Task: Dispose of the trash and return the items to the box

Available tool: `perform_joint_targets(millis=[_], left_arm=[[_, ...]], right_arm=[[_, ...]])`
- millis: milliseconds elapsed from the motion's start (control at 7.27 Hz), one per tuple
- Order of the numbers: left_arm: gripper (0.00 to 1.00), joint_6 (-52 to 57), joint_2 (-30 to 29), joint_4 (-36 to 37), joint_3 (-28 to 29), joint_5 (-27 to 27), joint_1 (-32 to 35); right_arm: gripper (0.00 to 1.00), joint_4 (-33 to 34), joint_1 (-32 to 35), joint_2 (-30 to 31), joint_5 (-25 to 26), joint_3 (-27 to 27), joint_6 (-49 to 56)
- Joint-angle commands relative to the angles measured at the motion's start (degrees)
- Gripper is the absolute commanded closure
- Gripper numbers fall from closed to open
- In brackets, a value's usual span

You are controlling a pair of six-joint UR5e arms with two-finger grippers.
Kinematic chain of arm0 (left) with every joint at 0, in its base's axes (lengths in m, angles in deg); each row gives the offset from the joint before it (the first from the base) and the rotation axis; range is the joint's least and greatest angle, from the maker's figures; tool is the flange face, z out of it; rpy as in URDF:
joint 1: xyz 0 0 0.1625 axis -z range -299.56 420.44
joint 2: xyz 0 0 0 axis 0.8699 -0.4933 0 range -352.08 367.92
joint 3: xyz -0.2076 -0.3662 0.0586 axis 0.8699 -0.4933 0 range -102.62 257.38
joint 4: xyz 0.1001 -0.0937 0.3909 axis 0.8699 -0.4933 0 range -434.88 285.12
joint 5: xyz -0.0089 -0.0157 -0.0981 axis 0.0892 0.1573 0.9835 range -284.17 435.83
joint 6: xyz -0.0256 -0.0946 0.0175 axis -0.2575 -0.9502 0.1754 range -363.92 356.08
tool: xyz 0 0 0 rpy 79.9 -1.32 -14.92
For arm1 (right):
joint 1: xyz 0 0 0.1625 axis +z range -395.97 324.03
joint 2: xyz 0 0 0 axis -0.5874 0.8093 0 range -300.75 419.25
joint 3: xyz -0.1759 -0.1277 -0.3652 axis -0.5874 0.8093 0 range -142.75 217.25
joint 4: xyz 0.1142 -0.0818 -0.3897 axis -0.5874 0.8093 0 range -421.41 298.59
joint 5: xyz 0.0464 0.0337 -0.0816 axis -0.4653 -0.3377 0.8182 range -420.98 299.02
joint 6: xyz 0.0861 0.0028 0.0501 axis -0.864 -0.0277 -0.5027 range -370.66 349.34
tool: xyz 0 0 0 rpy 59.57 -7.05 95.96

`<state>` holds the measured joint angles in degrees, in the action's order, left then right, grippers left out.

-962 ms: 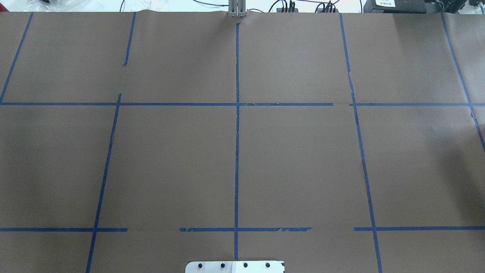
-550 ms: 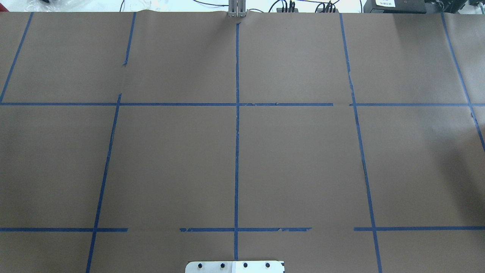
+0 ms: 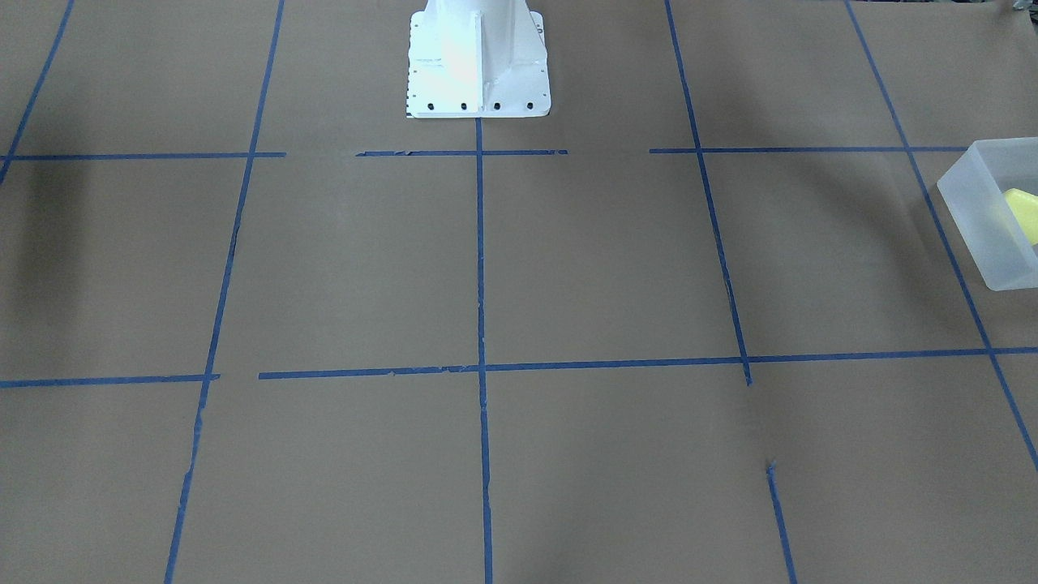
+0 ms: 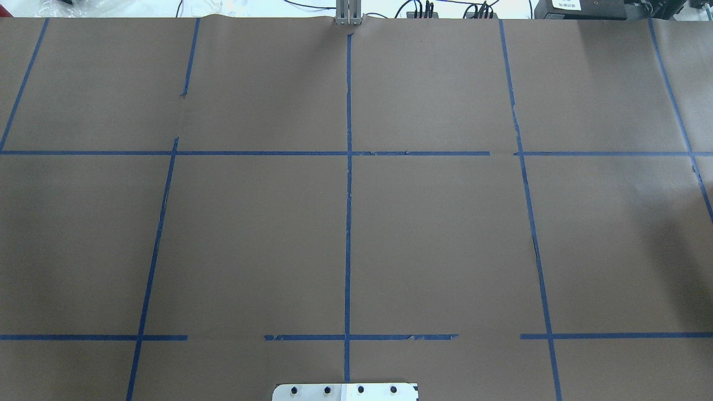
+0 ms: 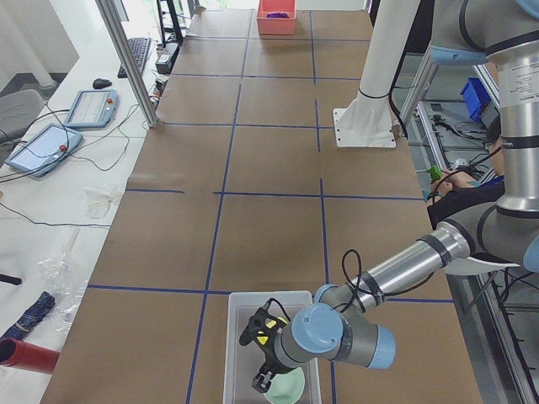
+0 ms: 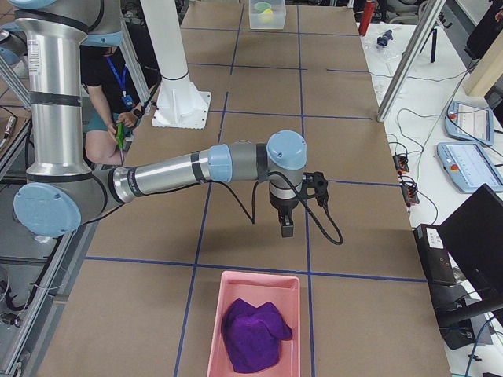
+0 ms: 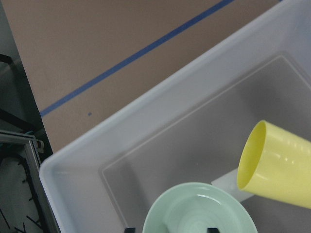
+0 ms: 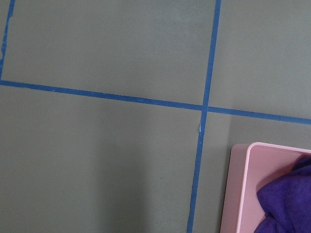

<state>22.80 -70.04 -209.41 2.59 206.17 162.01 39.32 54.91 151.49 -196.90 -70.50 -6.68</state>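
The frosted-white box (image 7: 146,114) holds the yellow cup (image 7: 279,165), lying on its side, and the mint-green bowl (image 7: 194,213), upright. My left gripper (image 5: 263,358) hangs over the box (image 5: 240,305) just above the bowl (image 5: 288,389). In the left wrist view its two dark fingertips (image 7: 129,229) stand wide apart at the bottom edge, open and empty. The box (image 3: 977,215) with the cup (image 3: 1023,211) also shows at the front-facing view's right edge. My right gripper (image 6: 285,228) points down over bare table, short of the pink tray; it is open.
A pink tray (image 6: 214,314) holding a purple cloth (image 6: 251,334) sits at the table's right end, also in the right wrist view (image 8: 238,194). The white robot base (image 3: 477,57) stands at the table's middle. Blue tape lines cross the brown table (image 4: 250,239).
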Motion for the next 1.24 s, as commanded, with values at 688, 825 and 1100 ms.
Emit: perform_joint_targets(millis=[688,825,1100], left_arm=[[0.0,-3.8,-11.7,53.7,-22.9,1.3,-7.6],[0.0,-4.3,-11.1,53.7,-23.1,5.2,-7.9],[0.0,-3.5,-7.9,49.3,-23.4,5.8,-8.5]], right_arm=[[0.0,0.6,0.0,2.2,-0.3,2.8,0.0],[0.0,0.4,0.1,2.8,-0.5,2.5,0.0],[0.0,-0.1,0.0,4.3,0.0,2.0,0.0]])
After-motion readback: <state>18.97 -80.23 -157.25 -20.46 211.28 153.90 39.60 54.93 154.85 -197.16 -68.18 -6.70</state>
